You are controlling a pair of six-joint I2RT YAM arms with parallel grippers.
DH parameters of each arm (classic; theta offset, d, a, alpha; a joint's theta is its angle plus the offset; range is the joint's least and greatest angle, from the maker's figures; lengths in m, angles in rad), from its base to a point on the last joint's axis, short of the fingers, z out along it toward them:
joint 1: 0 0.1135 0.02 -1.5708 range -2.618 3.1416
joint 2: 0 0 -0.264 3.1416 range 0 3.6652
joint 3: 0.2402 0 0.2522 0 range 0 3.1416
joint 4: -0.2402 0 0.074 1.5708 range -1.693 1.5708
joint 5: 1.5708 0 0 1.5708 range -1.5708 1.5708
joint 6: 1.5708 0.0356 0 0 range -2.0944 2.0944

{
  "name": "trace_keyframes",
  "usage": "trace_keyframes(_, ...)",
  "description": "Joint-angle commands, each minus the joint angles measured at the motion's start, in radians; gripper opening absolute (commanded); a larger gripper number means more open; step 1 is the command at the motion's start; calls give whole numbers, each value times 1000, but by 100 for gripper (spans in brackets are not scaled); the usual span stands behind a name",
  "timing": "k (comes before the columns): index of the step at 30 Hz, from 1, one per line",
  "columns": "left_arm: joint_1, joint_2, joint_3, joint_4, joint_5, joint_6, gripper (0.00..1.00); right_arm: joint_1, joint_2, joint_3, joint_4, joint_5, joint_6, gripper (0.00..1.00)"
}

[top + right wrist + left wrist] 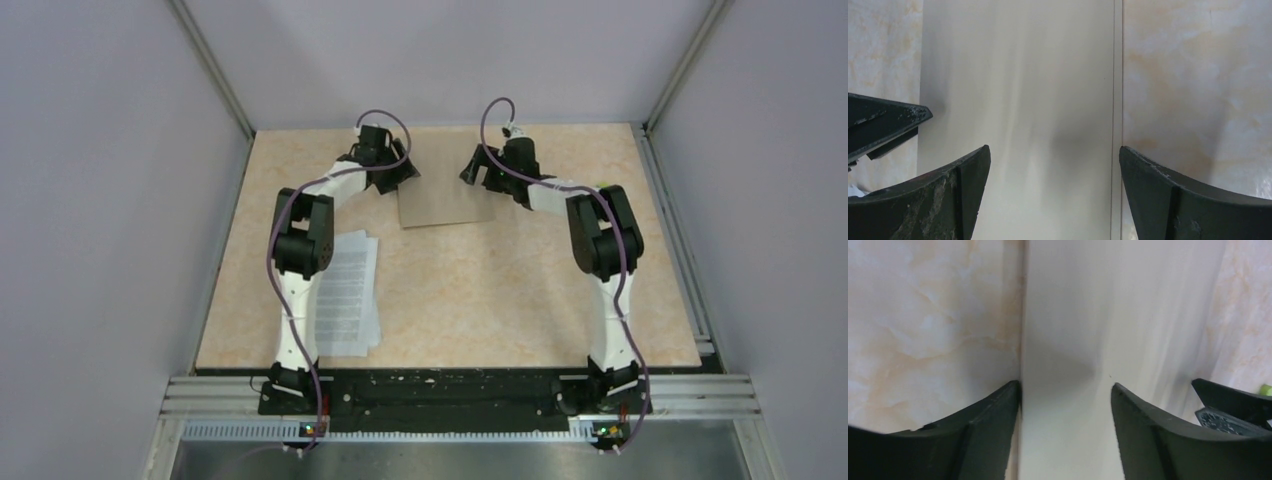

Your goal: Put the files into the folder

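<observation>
Fingers of my left hand stand apart, gripping nothing, over the left edge of the folder, which lies far centre on the surface. My right hand gapes wide at its right edge. To open it, I'd pinch only the top cover and lift slowly. I count one folder, one fanned stack of papers near left, and two hands.

a lab robot cell: plain grey walls around a marble-look table.
</observation>
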Motion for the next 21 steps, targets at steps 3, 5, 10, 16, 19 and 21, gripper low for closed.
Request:
trace_keyframes(3, -72, -73, -77, -106, -4, 21, 63, 26, -112, -196, -104, -23, 42, 99)
trace_keyframes(5, -95, -110, -127, -150, 4, 17, 60, 26, -169, -280, -103, -7, 52, 99)
trace_keyframes(10, -186, -254, -357, -95, -28, -37, 56, 30, -313, -463, -95, 26, 86, 99)
trace_keyframes(16, -311, -411, -589, -45, -105, -150, 55, 31, -478, -569, -161, 101, 91, 99)
trace_keyframes(19, -340, -500, -641, -49, -151, -175, 57, 30, -560, -557, -259, 154, 82, 99)
trace_keyframes(21, -344, -569, -643, -76, -217, -165, 60, 31, -630, -552, -330, 196, 95, 99)
